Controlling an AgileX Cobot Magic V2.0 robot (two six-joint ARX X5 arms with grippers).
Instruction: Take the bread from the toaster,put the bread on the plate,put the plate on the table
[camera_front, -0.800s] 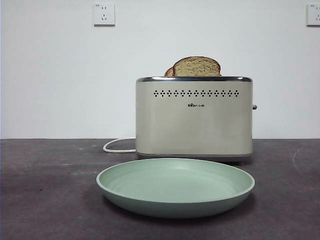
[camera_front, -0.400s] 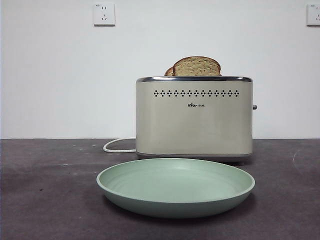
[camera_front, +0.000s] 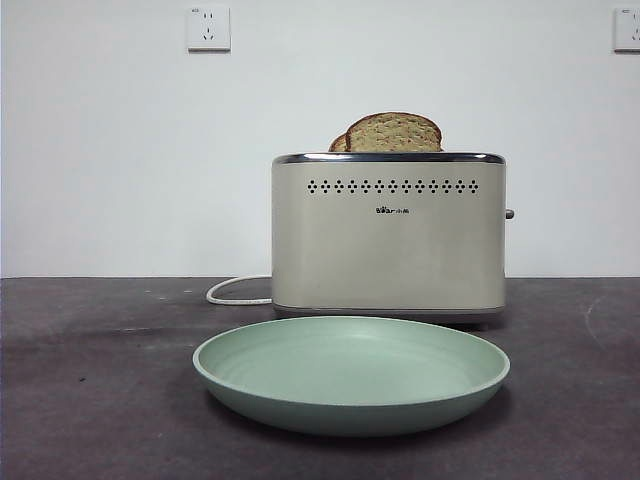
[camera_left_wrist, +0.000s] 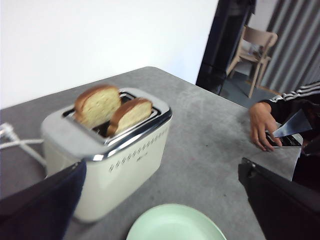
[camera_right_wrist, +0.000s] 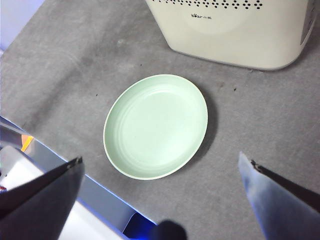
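The cream toaster (camera_front: 388, 240) stands on the dark table (camera_front: 90, 400) with two slices upright in its slots. The bread (camera_front: 393, 132) is the broad slice at the front; a narrower slice (camera_front: 337, 144) peeks out behind it. The mint-green plate (camera_front: 350, 372) lies empty in front of the toaster. No arm shows in the front view. My left gripper (camera_left_wrist: 162, 167) is open, high and off to one side of the toaster (camera_left_wrist: 107, 160), with both slices (camera_left_wrist: 129, 115) in sight. My right gripper (camera_right_wrist: 161, 157) is open and empty, high above the plate (camera_right_wrist: 156, 125).
A white cord (camera_front: 235, 296) trails from behind the toaster's left side. A person's hand (camera_left_wrist: 262, 125) holding a phone rests on the table's far edge in the left wrist view. The table's near edge (camera_right_wrist: 75, 185) runs under my right gripper.
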